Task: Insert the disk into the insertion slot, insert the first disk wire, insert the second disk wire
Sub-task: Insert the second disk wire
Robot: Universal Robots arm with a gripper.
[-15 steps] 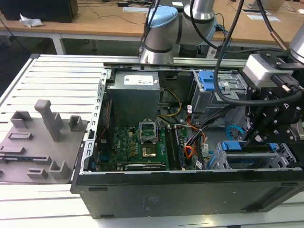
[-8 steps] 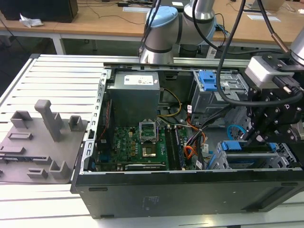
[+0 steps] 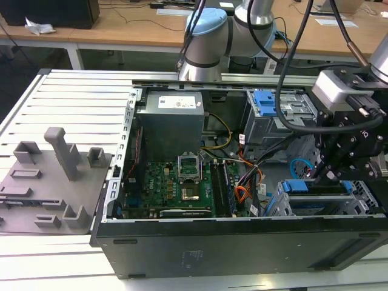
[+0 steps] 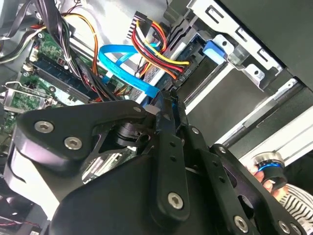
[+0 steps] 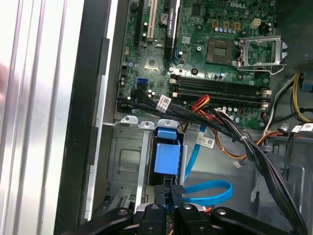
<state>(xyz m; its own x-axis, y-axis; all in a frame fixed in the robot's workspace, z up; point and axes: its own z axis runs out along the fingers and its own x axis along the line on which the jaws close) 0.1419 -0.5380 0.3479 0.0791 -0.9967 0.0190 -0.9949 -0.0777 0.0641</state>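
While wooden desks (image 3: 121, 27) line the room behind, the open computer case (image 3: 242, 236) lies on a ribbed white table (image 3: 73, 97), with a grey fixture plate (image 3: 48, 182) at its edge on the exterior view's left. Inside the case sit the green motherboard (image 3: 176, 188), the grey power supply (image 3: 170, 121) and, in the corner at the exterior view's right, the insertion slot (image 3: 285, 203) with the blue-framed disk (image 3: 315, 189) set in it. The second disk wire (image 5: 208, 192) loops beside the cage (its flat blue band passes close to the fingertips). The gripper (image 5: 172, 192) hovers over the disk's end, fingers drawn nearly together; whether they pinch anything I cannot tell.
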